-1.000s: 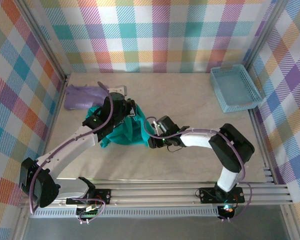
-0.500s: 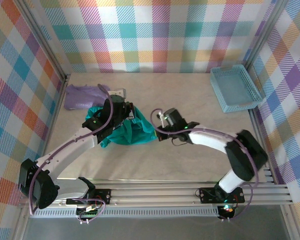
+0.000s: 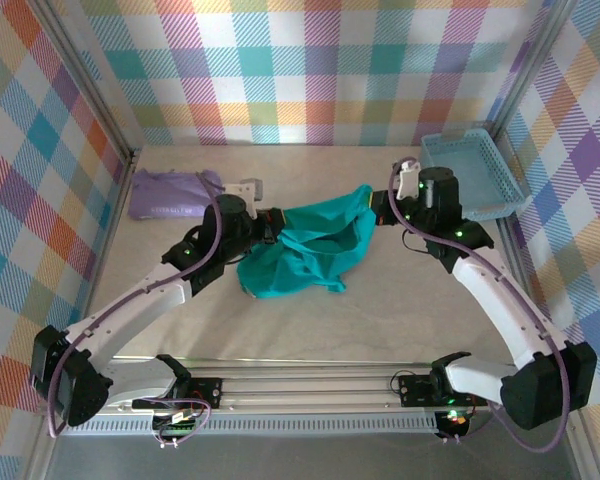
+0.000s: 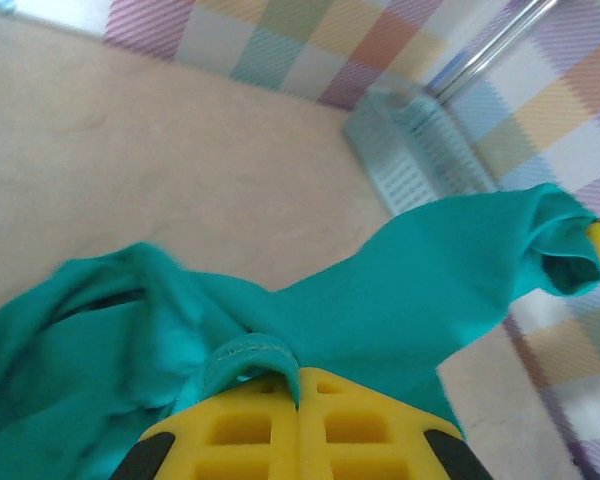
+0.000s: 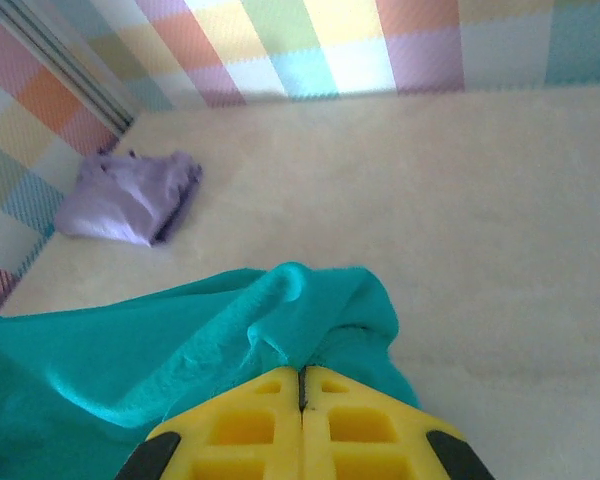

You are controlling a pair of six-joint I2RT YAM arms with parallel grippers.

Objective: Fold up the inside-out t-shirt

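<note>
The teal-green inside-out t-shirt (image 3: 315,250) hangs stretched between both grippers above the table's middle, its lower part sagging toward the front. My left gripper (image 3: 272,222) is shut on a hemmed edge of the t-shirt (image 4: 380,290) at its left end. My right gripper (image 3: 376,208) is shut on a bunched fold of the t-shirt (image 5: 230,340) at its right end. In both wrist views the yellow fingers (image 4: 250,425) (image 5: 270,425) meet with cloth pinched between them.
A lavender-purple folded garment (image 3: 165,192) (image 5: 130,205) lies at the back left by the wall. A light blue plastic basket (image 3: 470,175) (image 4: 415,150) stands at the back right, close behind the right gripper. Plaid walls enclose three sides.
The right gripper closed on the shirt, then pulled its end far to the right and back, toward the basket. The bunched shirt is now stretched out. The left gripper shifted slightly right.
</note>
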